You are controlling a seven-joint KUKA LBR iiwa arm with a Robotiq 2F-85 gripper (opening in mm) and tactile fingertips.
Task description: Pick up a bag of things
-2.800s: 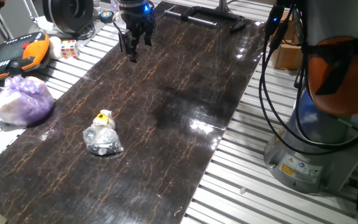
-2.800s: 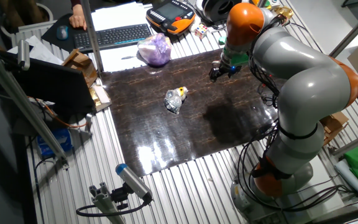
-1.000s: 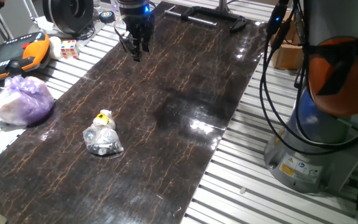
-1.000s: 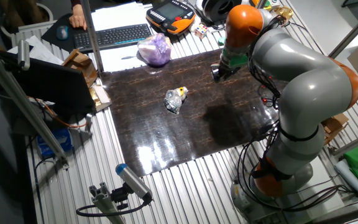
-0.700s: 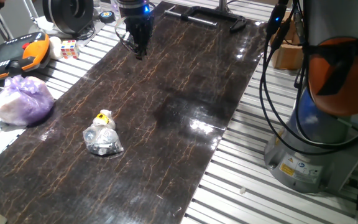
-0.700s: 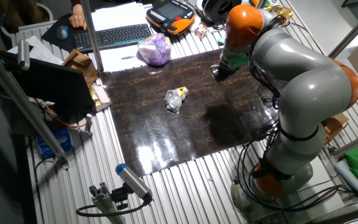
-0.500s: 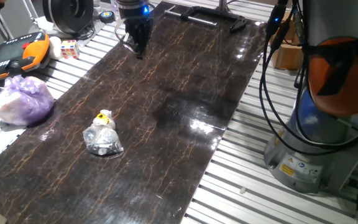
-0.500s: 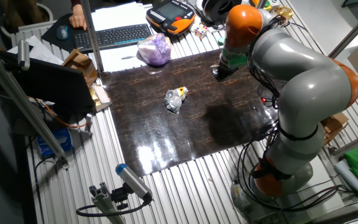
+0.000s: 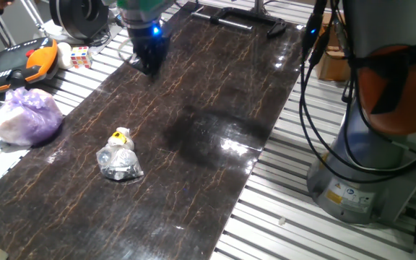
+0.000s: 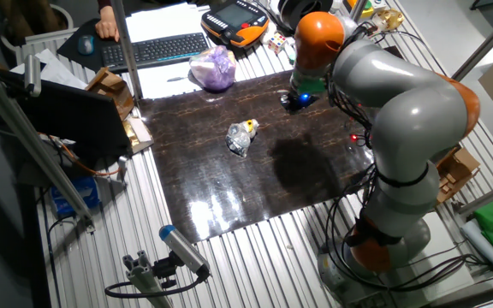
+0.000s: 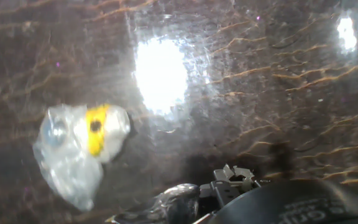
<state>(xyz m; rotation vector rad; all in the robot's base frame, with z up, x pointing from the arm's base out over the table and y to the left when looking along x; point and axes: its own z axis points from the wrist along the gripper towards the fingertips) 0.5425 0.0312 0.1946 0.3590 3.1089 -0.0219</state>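
Approach step: gripper (image 9: 149, 63) hovers well apart from the bag of things (image 9: 119, 160) on dark surface (image 9: 215, 94). Next: move over bag, make sure fingers are spread, descend.

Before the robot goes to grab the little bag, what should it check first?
1. Little clear bag lies free on the dark mat, nothing on top of it: ok.
2. Mat between the tool and the bag has nothing in the way: ok.
3. Bag shows in the hand view: ok, though off to the left and blurry.
4. Tool is over the bag: not ok, it is far off near the mat's far end.
5. Tool is open enough to fit round the bag: cannot tell, its fingers do not show clearly.
6. Purple bag is apart from the little bag, so no mix-up: ok.
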